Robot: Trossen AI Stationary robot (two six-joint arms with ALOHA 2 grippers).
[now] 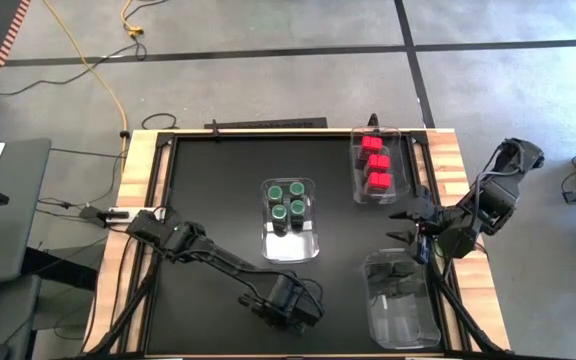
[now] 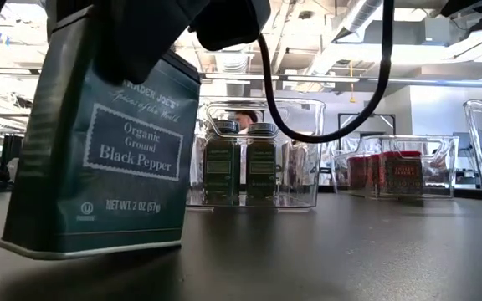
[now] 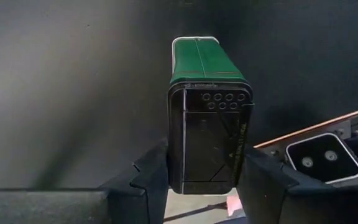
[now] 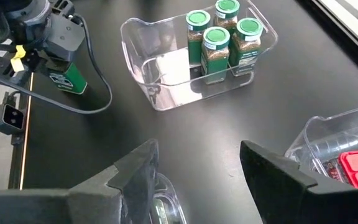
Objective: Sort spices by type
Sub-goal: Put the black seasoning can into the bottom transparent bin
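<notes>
My left gripper [image 3: 207,180] is clamped on the black pepper tin [image 3: 209,112], tilted at the tabletop's [image 1: 218,190] near edge, well apart from the green-topped jars [image 1: 288,202] and red boxes [image 1: 375,165] already binned, while my right gripper [image 4: 197,168] waits with fingers apart.

We saw a grey concrete floor [image 1: 268,80] crossed by dark lines, a yellow cable [image 1: 103,70], bright ceiling lights [image 2: 308,38] overhead.

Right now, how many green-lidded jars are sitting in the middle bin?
4, clustered two by two at the far end of the middle bin. None looks hidden.
</notes>
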